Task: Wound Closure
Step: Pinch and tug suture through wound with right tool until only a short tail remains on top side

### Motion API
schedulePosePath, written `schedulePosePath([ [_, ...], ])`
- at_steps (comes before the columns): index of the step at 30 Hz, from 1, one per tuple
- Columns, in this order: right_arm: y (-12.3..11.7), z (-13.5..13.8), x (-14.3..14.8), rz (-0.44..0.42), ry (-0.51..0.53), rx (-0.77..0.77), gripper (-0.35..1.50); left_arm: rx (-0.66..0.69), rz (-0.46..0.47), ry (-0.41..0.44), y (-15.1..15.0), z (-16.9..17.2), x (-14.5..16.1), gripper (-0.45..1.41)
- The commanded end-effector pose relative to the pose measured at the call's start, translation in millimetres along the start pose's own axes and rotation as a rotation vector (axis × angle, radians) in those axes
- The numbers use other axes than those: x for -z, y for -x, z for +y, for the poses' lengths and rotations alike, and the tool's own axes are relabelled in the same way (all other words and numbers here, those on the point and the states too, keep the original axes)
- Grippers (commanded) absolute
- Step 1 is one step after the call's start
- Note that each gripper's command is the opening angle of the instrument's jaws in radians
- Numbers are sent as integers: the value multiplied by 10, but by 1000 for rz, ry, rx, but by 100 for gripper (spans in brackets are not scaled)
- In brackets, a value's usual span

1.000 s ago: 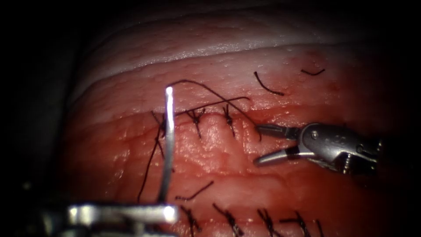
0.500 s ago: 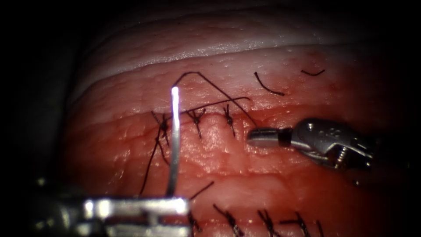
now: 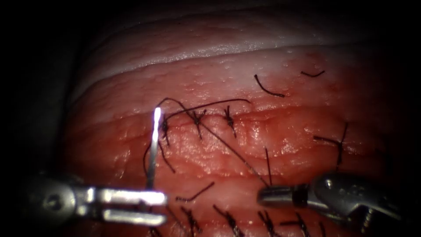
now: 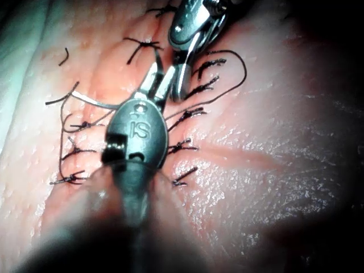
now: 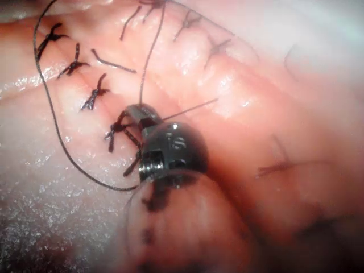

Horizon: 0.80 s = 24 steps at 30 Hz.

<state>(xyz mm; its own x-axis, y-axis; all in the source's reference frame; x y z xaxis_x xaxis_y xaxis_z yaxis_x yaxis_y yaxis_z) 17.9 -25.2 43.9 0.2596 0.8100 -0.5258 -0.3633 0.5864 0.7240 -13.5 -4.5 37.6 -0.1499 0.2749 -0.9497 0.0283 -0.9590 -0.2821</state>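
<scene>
The right tool (image 3: pixel 263 195), clamped on the thread (image 3: pixel 232 151), has dropped lower, drawing it taut; the left tool (image 3: pixel 151 204) apparently grips the needle (image 3: pixel 153 147) upright, clear of the tissue (image 3: pixel 280 136)

Left tool (image 3: pixel 131 206): shaft runs off the endoscope view's left edge, wrist blurred in the dark there. Needle (image 3: pixel 153 147): the end at the jaws is covered by them, can't tell where along the curve the grip sits. Right tool (image 3: pixel 276 196): body cut off by the bottom-right edge. Thread (image 3: pixel 228 147): its short free end sticks out past those jaws. Lower row of stitches (image 3: pixel 228 221): clipped by the bottom edge. Tissue (image 3: pixel 263 57): far side fades into black.
</scene>
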Motion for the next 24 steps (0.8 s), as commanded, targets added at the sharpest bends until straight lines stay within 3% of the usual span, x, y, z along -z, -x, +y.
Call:
schedulePosePath([
  [1,1,-43,-8,-2,-21,4,-35,-2,-4,5,0,2,-2,-45],
  [7,-11,-91,-13,3,-31,10,-35,-1,-15,11,-12,13,12,-45],
  [10,-17,-92,-18,38,-22,153,-35,1,-16,14,-18,15,19,-45],
  [11,-20,-88,-19,58,-16,212,5,2,-18,13,-19,15,21,-45],
  [13,-29,-75,-19,110,0,287,64,5,-31,2,-21,13,27,-45],
  [15,-39,-61,-17,144,17,322,109,15,-39,-12,-22,10,33,-45],
  [16,-45,-51,-15,168,27,339,123,14,-41,-33,-23,8,38,-45],
  [21,-64,-10,-2,245,68,377,128,19,-53,-93,-25,-1,64,-45],
  [24,-70,14,3,256,89,405,121,24,-64,-124,-25,-5,77,-45],
])
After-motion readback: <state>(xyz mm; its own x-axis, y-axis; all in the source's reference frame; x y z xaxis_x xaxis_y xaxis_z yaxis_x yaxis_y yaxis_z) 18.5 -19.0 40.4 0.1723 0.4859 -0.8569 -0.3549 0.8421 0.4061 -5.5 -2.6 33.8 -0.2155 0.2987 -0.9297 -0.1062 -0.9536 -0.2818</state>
